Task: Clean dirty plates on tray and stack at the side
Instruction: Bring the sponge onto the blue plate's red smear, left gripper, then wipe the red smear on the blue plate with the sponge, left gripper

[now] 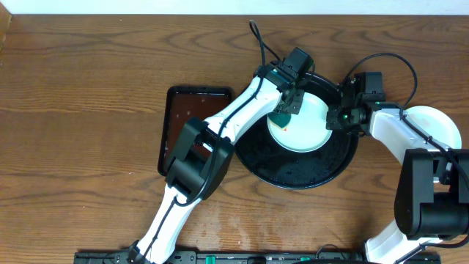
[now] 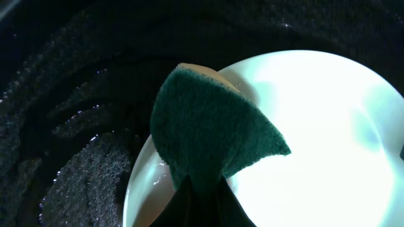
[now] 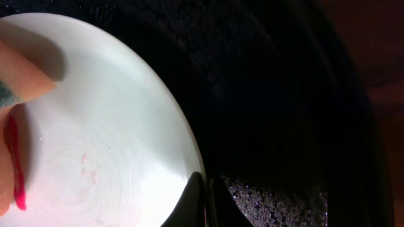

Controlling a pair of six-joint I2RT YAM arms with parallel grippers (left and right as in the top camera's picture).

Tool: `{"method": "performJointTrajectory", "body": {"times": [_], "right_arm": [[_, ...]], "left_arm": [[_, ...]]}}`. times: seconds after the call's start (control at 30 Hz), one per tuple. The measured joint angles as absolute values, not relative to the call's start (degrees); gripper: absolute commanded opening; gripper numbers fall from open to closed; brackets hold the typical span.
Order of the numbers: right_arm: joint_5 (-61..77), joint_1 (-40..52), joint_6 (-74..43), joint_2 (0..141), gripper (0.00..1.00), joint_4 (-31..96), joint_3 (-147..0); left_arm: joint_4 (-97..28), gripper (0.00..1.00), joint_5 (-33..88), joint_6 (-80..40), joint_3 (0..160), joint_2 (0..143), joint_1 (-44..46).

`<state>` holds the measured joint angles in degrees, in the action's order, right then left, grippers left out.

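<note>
Soft, even light falls from above on the wooden table [image 1: 88,110], shadows faint. The black tray [image 1: 293,172] glints with wet speckles. In the 2 wrist views the plate [image 2: 328,139] glares blown-out white; the near sponge [image 2: 208,126] is slightly blurred.

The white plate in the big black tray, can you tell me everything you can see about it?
The pale mint-white round plate is shallow, smooth and glossy. It lies in the large round black tray, toward the far side. A red smear marks it beside the sponge, and tiny water drops sit on it. A green scouring sponge with a tan back, held by the left gripper, presses on it. A finger of the right gripper sits at its rim.
</note>
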<state>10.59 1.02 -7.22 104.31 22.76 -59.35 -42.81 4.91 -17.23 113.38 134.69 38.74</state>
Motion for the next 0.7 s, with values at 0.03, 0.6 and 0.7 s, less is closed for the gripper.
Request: {"method": "performJointTrajectory", "body": {"times": [0.03,0.6,0.7], "right_arm": [[10.59,1.02,-7.22,104.31,0.01,22.74,-59.35],[10.81,1.04,-7.22,104.31,0.01,22.83,-59.35],[10.83,1.02,-7.22,104.31,0.01,22.83,-59.35]], "left_arm": [[-42.78,0.08,4.58,-17.1,113.4,134.72,38.85],[-50.0,0.07,11.88,-17.02,115.79,137.49,39.31],[-50.24,0.08,13.82,-16.86,115.61,137.49,39.09]]}}
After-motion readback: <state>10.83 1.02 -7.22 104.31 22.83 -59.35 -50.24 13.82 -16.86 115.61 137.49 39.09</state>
